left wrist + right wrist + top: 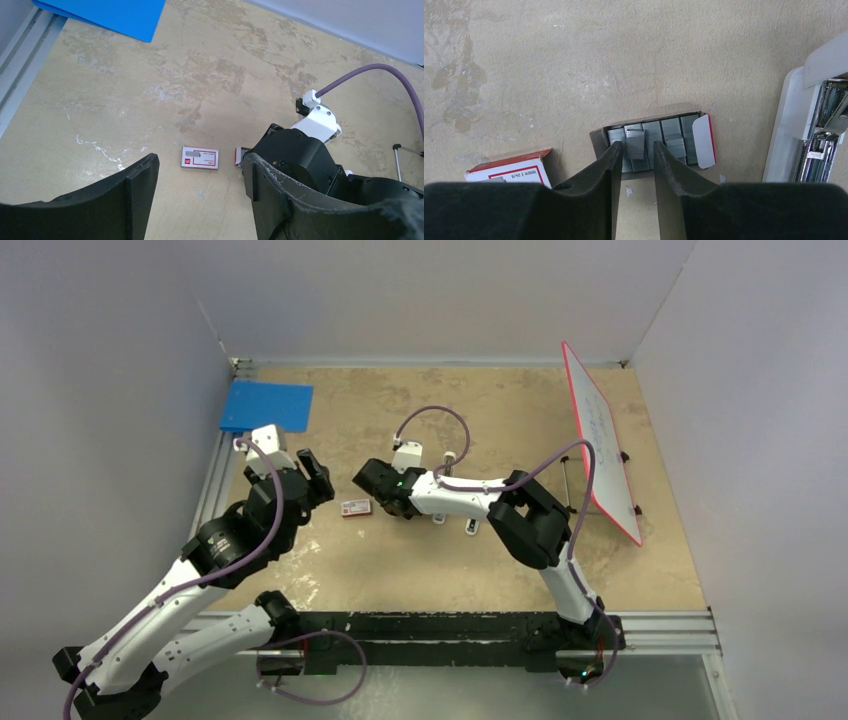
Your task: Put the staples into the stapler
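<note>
The staples are grey metallic blocks in an open cardboard tray; one loose block lies on top of the rows. My right gripper hangs just over that block, jaws a narrow gap apart on either side of it and not closed on it. The stapler lies open to the tray's right, white, with its metal channel showing. The red-and-white staple box lies left of the tray and shows in the left wrist view. My left gripper is partly open and empty above the box.
A blue folder lies at the back left. A red-framed whiteboard leans at the right. Grey walls enclose the table. A purple cable loops behind the right gripper.
</note>
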Controlling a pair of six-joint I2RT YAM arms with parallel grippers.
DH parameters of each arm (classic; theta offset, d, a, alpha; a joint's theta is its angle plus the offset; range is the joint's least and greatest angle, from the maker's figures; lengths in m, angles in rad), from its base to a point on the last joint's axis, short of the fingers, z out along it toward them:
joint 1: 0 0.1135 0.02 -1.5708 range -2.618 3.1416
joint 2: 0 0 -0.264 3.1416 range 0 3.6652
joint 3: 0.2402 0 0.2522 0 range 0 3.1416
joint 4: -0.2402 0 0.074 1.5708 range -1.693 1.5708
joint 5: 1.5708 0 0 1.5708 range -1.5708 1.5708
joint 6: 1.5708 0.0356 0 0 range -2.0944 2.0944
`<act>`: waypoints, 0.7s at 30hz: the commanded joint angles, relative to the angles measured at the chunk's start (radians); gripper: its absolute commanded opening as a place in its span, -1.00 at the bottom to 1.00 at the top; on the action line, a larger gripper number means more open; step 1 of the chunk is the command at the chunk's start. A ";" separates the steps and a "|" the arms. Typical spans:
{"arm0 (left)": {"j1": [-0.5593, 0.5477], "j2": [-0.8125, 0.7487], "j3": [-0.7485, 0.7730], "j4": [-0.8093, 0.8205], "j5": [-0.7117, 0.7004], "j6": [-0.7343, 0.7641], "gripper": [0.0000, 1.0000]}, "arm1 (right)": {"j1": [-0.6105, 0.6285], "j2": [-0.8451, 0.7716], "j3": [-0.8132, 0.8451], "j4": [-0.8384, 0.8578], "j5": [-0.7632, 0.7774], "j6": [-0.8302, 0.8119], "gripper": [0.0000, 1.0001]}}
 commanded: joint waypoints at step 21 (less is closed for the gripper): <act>0.010 -0.001 -0.012 0.037 0.038 0.004 0.25 | -0.004 -0.141 -0.058 0.076 0.000 -0.091 -0.66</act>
